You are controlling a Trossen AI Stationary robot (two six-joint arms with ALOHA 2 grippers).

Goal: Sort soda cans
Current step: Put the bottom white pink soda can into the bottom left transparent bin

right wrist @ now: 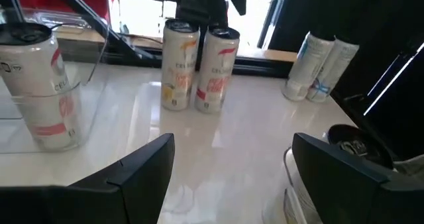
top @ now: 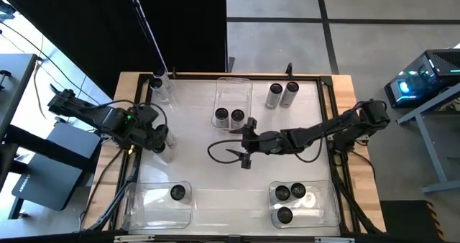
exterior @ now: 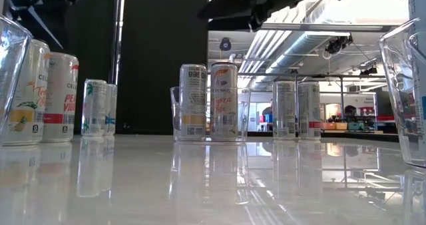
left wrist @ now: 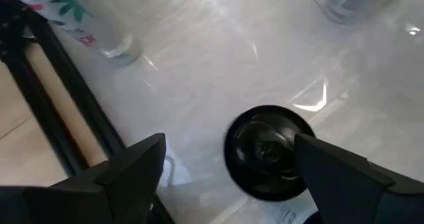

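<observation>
Silver soda cans with dark tops stand in pairs on the white table. One pair (top: 162, 147) is at the left edge, one (top: 159, 85) at the far left and one (top: 282, 95) at the far right. My left gripper (top: 159, 138) hangs open over the left-edge pair. Its fingers stand on either side of one can's dark top (left wrist: 268, 151); whether they touch it, I cannot tell. My right gripper (top: 244, 144) is open over the table's middle, pointing toward the left edge with nothing between its fingers (right wrist: 233, 144).
A clear bin (top: 233, 88) at the far middle holds two cans. The near left bin (top: 147, 207) holds one can (top: 177, 193), and the near right bin (top: 323, 207) holds three. A dark frame (top: 136, 121) runs along the table's edges. A cable (top: 219, 154) loops beside my right gripper.
</observation>
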